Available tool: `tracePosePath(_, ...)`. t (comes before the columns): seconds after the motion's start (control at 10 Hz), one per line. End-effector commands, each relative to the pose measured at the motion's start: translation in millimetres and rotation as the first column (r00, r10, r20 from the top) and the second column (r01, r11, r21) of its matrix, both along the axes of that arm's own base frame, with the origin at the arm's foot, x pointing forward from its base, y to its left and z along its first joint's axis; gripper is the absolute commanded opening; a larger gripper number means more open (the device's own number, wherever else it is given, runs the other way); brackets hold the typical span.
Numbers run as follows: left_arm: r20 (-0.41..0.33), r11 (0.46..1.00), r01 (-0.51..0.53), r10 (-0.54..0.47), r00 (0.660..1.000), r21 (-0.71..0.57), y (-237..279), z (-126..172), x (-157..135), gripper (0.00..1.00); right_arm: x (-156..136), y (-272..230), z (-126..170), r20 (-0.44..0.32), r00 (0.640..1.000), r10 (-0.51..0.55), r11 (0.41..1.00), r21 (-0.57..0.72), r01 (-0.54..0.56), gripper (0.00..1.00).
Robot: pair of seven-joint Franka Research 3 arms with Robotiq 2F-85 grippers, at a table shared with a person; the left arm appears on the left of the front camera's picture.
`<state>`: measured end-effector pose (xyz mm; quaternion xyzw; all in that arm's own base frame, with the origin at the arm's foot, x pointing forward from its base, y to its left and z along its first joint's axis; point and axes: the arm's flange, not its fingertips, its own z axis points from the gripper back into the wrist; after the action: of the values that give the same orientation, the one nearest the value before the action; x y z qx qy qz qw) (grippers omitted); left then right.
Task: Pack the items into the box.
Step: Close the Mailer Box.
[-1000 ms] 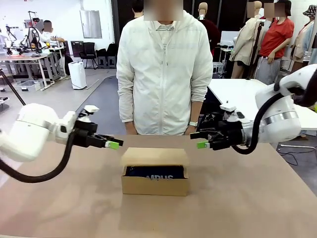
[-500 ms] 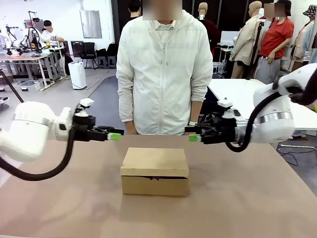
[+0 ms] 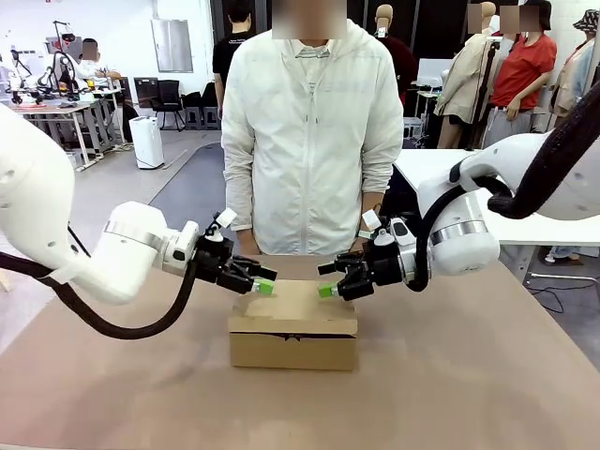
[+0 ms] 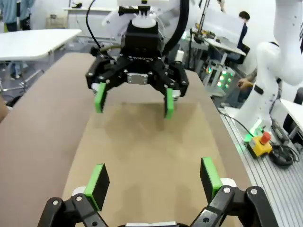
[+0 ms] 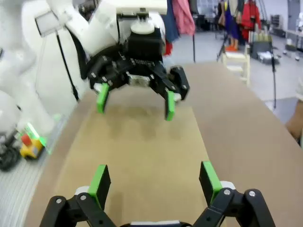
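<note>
The brown cardboard box (image 3: 293, 323) sits mid-table with its flap lid (image 3: 292, 305) down. The items are hidden inside it. My left gripper (image 3: 263, 280) hovers open just over the lid's far left part, and my right gripper (image 3: 325, 280) hangs open over its far right part, the two facing each other. In the left wrist view my own open gripper (image 4: 154, 182) spans the lid (image 4: 147, 142) with the right gripper (image 4: 132, 99) opposite. The right wrist view mirrors this: own gripper (image 5: 154, 179) open over the lid (image 5: 137, 142), left gripper (image 5: 135, 101) beyond. Neither holds anything.
A person in a white jacket (image 3: 309, 141) stands at the table's far edge right behind the box, arms down. The brown table (image 3: 469, 375) spreads bare on both sides of the box and in front of it.
The box lid, open a second ago with a dark pouch showing, is now shut. Both grippers have moved down and inward from beside the box to just above its lid.
</note>
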<state>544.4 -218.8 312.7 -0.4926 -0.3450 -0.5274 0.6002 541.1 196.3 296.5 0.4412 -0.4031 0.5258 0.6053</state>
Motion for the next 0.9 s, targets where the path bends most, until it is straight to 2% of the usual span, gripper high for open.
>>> tracePosePath(0.0,0.081,0.999,-0.029,0.027,0.996,0.025,5,-8,2,1.00,-8,6,-10,0.114,0.993,-0.040,0.993,-0.103,0.052,1.00)
tracePosePath(0.1,0.135,0.995,-0.066,0.056,0.989,0.071,3,-16,1,1.00,-7,6,-10,0.112,0.993,-0.044,0.993,-0.108,0.056,1.00)
tracePosePath(0.2,0.134,0.988,-0.081,0.063,0.989,0.130,-1,-24,3,1.00,-5,6,-8,0.110,0.993,-0.046,0.993,-0.102,0.057,1.00)
tracePosePath(0.4,0.121,0.986,-0.069,0.051,0.991,0.154,-2,-27,4,1.00,-3,6,-9,0.118,0.992,-0.051,0.990,-0.126,0.066,1.00)
tracePosePath(0.7,0.105,0.970,-0.080,0.057,0.993,0.230,-1,-33,5,1.00,-1,3,-9,0.100,0.993,-0.055,0.994,-0.094,0.064,1.00)
tracePosePath(0.8,0.105,0.975,-0.067,0.045,0.993,0.213,0,-31,3,1.00,-2,2,-9,0.098,0.993,-0.058,0.993,-0.093,0.067,1.00)
